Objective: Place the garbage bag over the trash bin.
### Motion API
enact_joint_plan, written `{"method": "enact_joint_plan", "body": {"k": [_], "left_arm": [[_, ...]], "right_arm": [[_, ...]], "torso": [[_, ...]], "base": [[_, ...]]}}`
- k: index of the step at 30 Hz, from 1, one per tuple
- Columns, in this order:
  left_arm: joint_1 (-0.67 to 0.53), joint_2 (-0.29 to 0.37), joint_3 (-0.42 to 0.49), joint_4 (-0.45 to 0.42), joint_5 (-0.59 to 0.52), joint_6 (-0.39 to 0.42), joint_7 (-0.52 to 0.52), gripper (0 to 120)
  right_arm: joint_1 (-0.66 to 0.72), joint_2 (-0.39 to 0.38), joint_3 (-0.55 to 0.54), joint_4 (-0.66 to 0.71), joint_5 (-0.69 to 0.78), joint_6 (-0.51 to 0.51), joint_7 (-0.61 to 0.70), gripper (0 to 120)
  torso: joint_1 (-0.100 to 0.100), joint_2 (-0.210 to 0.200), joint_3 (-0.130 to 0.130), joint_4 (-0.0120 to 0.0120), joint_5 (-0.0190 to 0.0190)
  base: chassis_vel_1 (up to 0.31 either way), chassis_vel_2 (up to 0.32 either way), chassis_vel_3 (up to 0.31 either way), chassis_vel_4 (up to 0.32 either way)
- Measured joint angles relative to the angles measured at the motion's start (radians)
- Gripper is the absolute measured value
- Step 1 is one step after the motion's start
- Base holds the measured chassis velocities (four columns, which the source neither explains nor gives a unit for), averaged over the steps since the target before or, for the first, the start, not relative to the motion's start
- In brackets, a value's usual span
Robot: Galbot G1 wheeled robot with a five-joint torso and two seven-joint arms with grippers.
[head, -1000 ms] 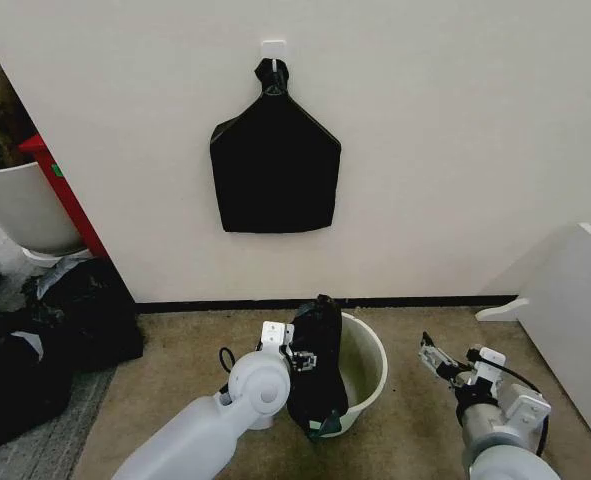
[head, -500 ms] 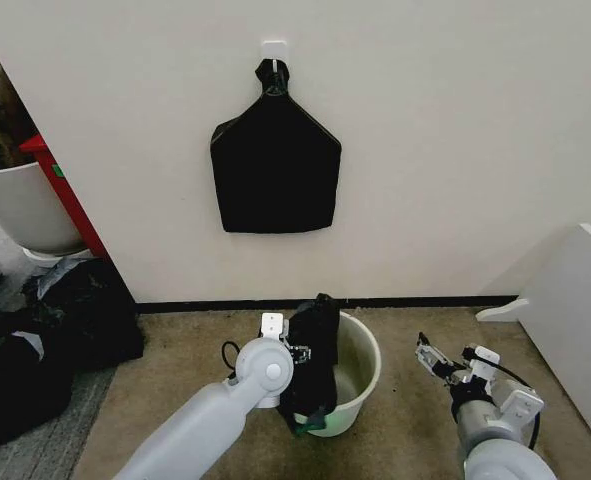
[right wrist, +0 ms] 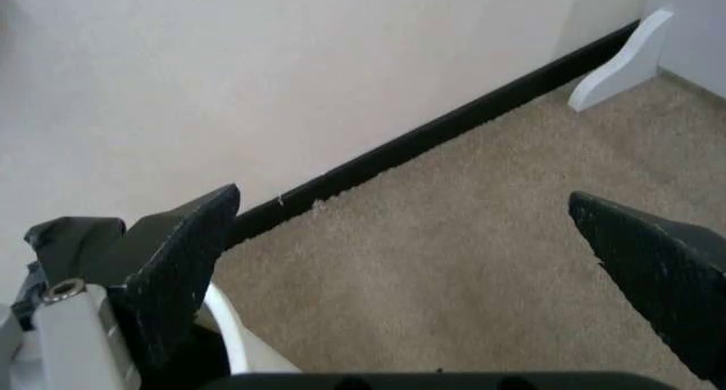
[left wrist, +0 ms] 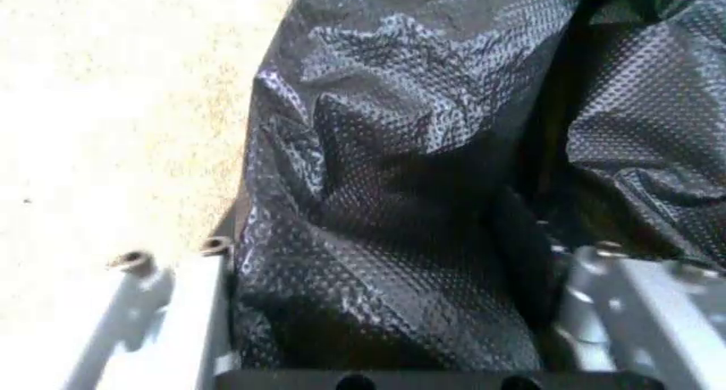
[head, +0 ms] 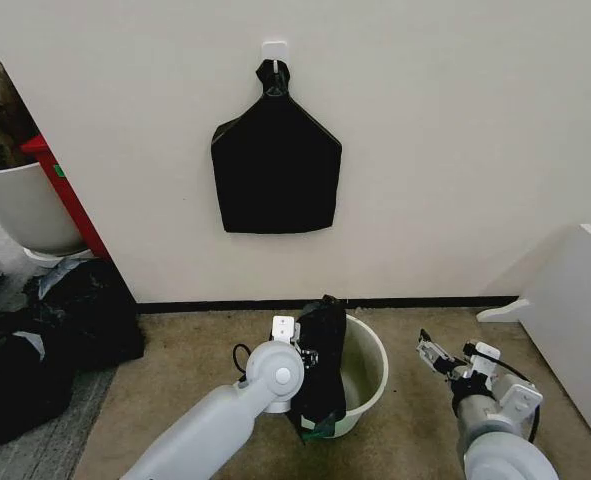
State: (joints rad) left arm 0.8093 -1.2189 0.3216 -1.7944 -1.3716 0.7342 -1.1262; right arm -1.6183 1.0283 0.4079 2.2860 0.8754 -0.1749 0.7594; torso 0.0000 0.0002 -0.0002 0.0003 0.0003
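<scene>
The trash bin [head: 367,372], a small white bucket, stands on the carpet near the wall. The garbage bag [head: 321,360], wrinkled black film, hangs bunched over the bin's left rim and down its outer side. My left gripper [head: 306,356] is at that rim, closing on the garbage bag. In the left wrist view the garbage bag [left wrist: 397,203] is bunched between the grey fingers [left wrist: 170,313] of the left gripper [left wrist: 386,254]. My right gripper [head: 433,356] hovers open to the right of the bin, holding nothing. The right wrist view shows the right gripper [right wrist: 403,203] wide apart, with the bin's rim [right wrist: 233,330] beside it.
A flat black bag [head: 276,165] hangs from a wall hook above the bin. Bulky black sacks [head: 65,330] and a large white planter [head: 20,205] sit at the left. A white panel [head: 575,320] stands at the right. Bare carpet [right wrist: 454,271] lies between bin and panel.
My left arm has shifted slightly to the right with the bag, staying at the bin's left rim. The right gripper has barely moved.
</scene>
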Motion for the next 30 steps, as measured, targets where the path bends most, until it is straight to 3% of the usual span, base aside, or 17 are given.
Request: {"method": "enact_joint_plan", "body": {"k": [11,17,24,30], "left_arm": [[0.030,0.032,-0.010,-0.055,-0.047,0.001,-0.023,14],[0.042,0.047,-0.039,-0.092,-0.071,-0.015,-0.046,1],[0.051,0.075,-0.115,-0.169,-0.126,-0.035,-0.084,0],[0.073,0.124,-0.198,-0.244,-0.184,-0.082,-0.054,0]], "right_arm": [[0.000,-0.001,0.003,-0.001,-0.002,0.000,0.008,100],[0.000,0.000,0.004,0.001,-0.006,0.000,0.009,100],[0.005,0.005,0.017,0.012,-0.007,-0.005,0.009,100],[0.014,0.006,0.018,0.049,-0.007,-0.020,-0.012,100]], "torso": [[0.000,0.000,0.000,-0.0005,-0.0009],[0.000,0.000,0.000,-0.0007,-0.0007],[0.000,0.000,0.000,-0.0003,-0.0006],[0.000,0.000,0.000,-0.0004,-0.0006]], "base": [[0.000,0.000,0.000,0.000],[0.000,0.000,0.000,0.000],[0.000,0.000,0.000,0.000],[0.000,0.000,0.000,0.000]]}}
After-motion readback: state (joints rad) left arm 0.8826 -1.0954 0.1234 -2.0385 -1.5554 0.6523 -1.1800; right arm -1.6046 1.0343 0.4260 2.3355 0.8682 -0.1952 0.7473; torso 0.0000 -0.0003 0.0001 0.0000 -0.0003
